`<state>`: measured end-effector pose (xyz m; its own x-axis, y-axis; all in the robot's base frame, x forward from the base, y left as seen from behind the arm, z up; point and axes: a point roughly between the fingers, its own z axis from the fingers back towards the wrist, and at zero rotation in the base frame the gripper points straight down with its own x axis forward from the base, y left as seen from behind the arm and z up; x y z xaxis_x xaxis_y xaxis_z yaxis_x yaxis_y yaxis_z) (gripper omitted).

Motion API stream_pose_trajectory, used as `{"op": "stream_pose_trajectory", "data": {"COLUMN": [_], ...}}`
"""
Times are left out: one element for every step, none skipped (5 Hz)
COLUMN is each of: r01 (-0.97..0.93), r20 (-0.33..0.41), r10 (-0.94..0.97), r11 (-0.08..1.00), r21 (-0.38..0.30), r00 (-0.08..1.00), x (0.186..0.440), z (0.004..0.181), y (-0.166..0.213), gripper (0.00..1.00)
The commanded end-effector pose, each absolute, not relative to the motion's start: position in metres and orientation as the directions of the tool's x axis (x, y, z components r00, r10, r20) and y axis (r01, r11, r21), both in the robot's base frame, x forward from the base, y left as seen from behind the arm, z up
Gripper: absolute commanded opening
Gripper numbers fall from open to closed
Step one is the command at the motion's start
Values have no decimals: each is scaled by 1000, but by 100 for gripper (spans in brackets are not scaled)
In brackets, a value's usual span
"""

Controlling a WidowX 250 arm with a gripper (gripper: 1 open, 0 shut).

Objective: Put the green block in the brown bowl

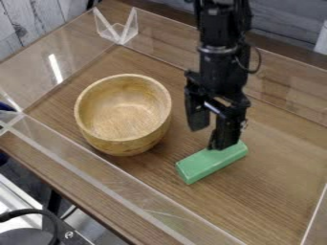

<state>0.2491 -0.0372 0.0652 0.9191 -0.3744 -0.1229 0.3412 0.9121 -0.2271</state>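
Observation:
The green block (211, 164) lies flat on the wooden table, to the right of the brown bowl and nearer the front. The brown bowl (122, 112) stands upright at the left with its hollow empty. My gripper (216, 128) hangs from the black arm just above the far right end of the block, jaws open wide. One finger (231, 132) comes down close to the block's top edge; whether it touches is not clear. Nothing is between the fingers.
A clear plastic wall (76, 182) rings the table (281, 110), with a low rim along the front and left. A small clear stand (118, 26) sits at the back left corner.

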Motion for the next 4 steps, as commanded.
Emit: {"op": "stream_pose_trajectory", "data": {"r01": [383, 395, 397, 383], "r20": [-96, -116, -133, -148], "r10": [-412, -423, -423, -411], "r11": [895, 896, 899, 905], "r21": [-228, -205, -184, -184], "r00": [906, 899, 896, 899], "x": [251, 256, 261, 261], "z": [55, 39, 30, 26], "y": [-43, -41, -37, -40], "gripper": [100, 100, 100, 100]}}
